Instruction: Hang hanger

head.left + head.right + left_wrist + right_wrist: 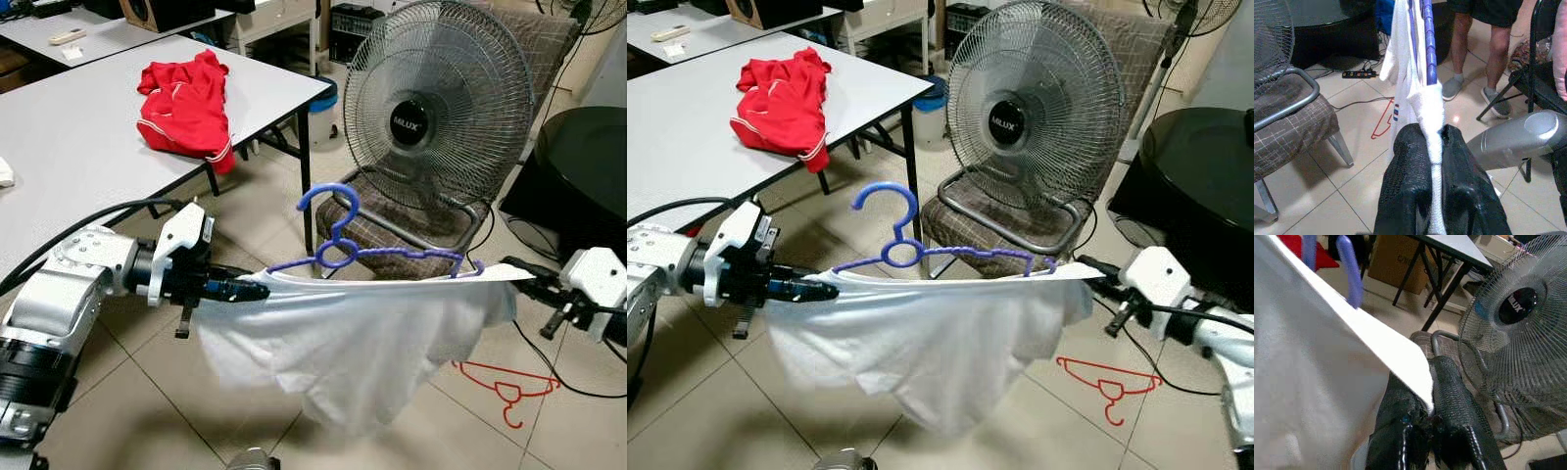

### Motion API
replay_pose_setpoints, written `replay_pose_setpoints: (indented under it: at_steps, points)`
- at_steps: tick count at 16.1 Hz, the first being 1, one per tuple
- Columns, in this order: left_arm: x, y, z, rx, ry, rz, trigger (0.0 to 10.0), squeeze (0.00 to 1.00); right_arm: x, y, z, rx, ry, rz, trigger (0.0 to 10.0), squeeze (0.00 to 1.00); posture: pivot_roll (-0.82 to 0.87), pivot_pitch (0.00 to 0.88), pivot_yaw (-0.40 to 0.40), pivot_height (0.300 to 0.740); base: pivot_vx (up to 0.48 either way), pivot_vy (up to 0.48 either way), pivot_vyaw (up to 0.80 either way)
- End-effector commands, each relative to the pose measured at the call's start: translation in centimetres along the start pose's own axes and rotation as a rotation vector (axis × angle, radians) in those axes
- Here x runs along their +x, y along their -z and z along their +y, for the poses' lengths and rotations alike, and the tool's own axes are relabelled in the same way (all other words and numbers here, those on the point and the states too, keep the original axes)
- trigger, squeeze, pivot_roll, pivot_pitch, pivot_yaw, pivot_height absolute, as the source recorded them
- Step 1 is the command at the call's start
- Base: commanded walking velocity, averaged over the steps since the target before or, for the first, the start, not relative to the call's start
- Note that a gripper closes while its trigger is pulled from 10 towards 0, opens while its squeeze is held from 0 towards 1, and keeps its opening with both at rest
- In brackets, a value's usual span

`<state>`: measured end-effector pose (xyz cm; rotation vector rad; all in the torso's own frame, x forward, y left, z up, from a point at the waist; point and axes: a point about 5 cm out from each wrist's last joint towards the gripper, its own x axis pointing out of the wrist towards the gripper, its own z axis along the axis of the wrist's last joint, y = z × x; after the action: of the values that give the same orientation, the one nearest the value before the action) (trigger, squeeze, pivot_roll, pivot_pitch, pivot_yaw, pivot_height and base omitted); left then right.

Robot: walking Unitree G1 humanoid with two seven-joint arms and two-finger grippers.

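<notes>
A white shirt (353, 343) hangs stretched between my two grippers, over the tiled floor. A purple hanger (343, 245) sits in its top edge, hook upright. My left gripper (257, 290) is shut on the shirt's left shoulder; in the left wrist view the white cloth (1434, 147) is pinched between the black fingers (1405, 181), beside the hanger's arm (1429, 44). My right gripper (514, 271) is shut on the right shoulder, the cloth's edge (1400, 357) clamped between its fingers (1449, 396).
A large fan (431, 103) sits on a chair (392, 230) just behind the shirt. A grey table (88, 137) with a red garment (186, 103) stands at the left. A red hanger (505, 384) lies on the floor. A person's legs (1476, 49) stand beyond.
</notes>
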<state>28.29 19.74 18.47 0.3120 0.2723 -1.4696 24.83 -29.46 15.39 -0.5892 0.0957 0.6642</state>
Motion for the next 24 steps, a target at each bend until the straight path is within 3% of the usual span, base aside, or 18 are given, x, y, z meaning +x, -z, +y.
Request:
replay_pose_setpoints:
  at_steps: [1, 4, 6, 8, 10, 14, 17, 18, 24]
  points:
    - [-0.9, 0.5, 0.0, 0.009, -0.01, 0.078, 0.0, 0.0, -1.3, 0.0, -1.8, -0.019, 0.095, 0.03, 0.0, 0.0, 0.01, 0.0, 0.028, 0.74, 0.0, 0.0, 0.0]
    - [-1.1, 1.2, 0.2, 0.034, -0.027, 0.15, 0.0, 0.0, -1.5, -0.4, -2.2, -0.034, 0.102, 0.032, 0.0, 0.0, 0.01, 0.0, 0.035, 0.74, 0.0, 0.0, 0.0]
    - [-0.9, 0.6, 0.3, 0.031, -0.022, 0.099, 0.0, 0.0, -1.5, -0.4, -2.2, -0.046, 0.1, 0.041, 0.0, 0.0, 0.01, 0.0, 0.039, 0.74, 0.0, 0.0, 0.0]
    - [-0.5, 0.3, -0.2, 0.027, 0.033, 0.083, 0.0, 0.0, -1.4, -0.4, -2.4, -0.061, 0.105, 0.05, 0.0, 0.0, 0.01, 0.0, 0.039, 0.74, 0.0, 0.0, 0.0]
    - [-0.2, 1.3, -1.0, 0.046, 0.107, 0.157, 0.0, 0.0, -1.3, -0.5, -3.0, -0.09, 0.136, 0.067, 0.0, 0.0, 0.01, 0.005, 0.052, 0.74, 0.0, 0.0, 0.0]
    - [0.6, 0.2, -1.1, 0.024, 0.129, 0.048, 0.0, 0.0, -1.3, -0.2, -3.3, -0.142, 0.127, 0.115, 0.0, 0.0, 0.02, 0.004, 0.058, 0.74, 0.0, 0.0, 0.0]
    - [0.6, 2.1, -0.4, 0.099, 0.082, 0.246, 0.0, 0.0, -0.6, -1.5, -3.4, -0.149, 0.118, 0.056, 0.0, 0.0, 0.02, 0.003, 0.057, 0.74, 0.0, 0.0, 0.0]
    - [0.9, 2.2, 0.2, 0.117, 0.039, 0.268, 0.0, 0.0, -0.2, -2.1, -3.3, -0.152, 0.093, 0.027, 0.0, 0.0, 0.02, 0.003, 0.056, 0.74, 0.0, 0.0, 0.0]
    - [2.4, 2.0, 0.8, 0.127, 0.033, 0.254, 0.0, 0.0, 1.3, -4.7, -2.0, -0.107, -0.079, -0.085, 0.0, 0.0, 0.01, 0.0, 0.046, 0.74, 0.0, 0.0, 0.0]
